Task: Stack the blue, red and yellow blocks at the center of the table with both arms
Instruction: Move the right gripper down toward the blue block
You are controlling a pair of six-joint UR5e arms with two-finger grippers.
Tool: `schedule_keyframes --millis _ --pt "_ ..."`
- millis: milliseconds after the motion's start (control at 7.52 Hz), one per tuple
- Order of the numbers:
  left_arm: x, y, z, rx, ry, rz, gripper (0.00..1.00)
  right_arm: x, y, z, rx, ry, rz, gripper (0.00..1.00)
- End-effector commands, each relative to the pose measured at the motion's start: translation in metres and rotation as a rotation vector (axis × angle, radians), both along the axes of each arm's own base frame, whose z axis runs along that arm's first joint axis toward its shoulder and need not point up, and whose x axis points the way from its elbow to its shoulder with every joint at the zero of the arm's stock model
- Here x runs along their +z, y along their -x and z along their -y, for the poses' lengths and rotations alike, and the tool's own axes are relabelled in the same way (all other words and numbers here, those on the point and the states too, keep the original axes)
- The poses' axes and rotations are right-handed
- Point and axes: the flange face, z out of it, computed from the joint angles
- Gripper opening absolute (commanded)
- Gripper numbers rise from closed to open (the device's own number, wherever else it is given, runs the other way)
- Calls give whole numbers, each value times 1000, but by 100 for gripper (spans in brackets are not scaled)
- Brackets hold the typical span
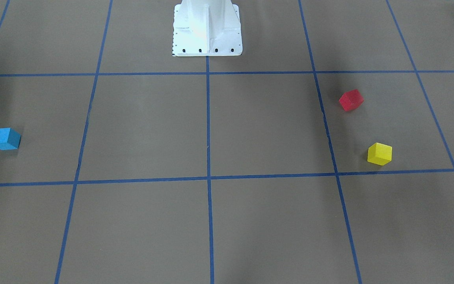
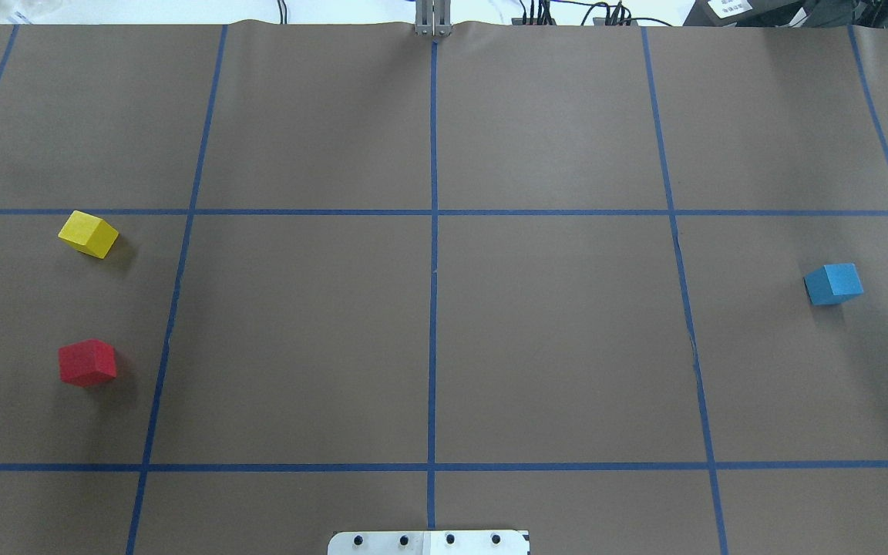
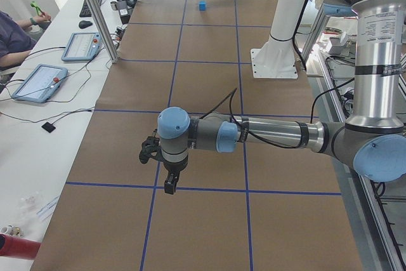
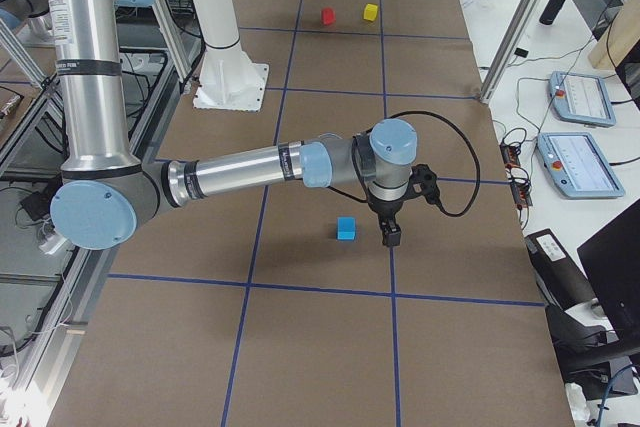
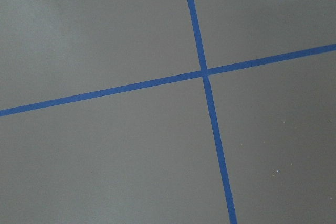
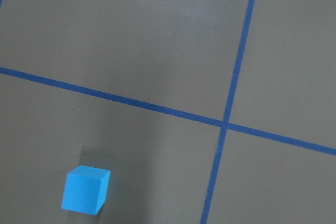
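Nearest the base, the red block (image 2: 87,362) is being seen by the table's (image 2: 552,347) left edge; farther out, the blue block (image 2: 833,284) by the right edge, wide paper between; farthest, the yellow block (image 2: 88,233), apart beyond the red. The left gripper (image 3: 169,182) and right gripper (image 4: 390,232) are being held aloft; their opening cannot be told, but both hold nothing.

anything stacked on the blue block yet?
No. The blue block has a bare top; the red block and yellow block sit far off, apart from each other. Its underside is hidden.
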Motion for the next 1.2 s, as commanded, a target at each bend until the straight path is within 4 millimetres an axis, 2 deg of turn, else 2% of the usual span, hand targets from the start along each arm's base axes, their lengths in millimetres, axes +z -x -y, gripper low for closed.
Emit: schedule_keyframes --millis 0,266,399,665,1064 --pt "-1 0 0 0 -1 0 100 4 61 -7 -70 -15 18 100" --pt "0 0 -1 0 1 0 100 10 106 -9 -71 -5 43 100" --pt "0 0 -1 0 1 0 100 11 126 -13 -42 64 45 100" --pt "-1 0 0 0 -1 0 100 21 157 -16 -32 145 23 100" --pt "-1 0 0 0 -2 0 100 58 160 -21 -13 238 -7 100"
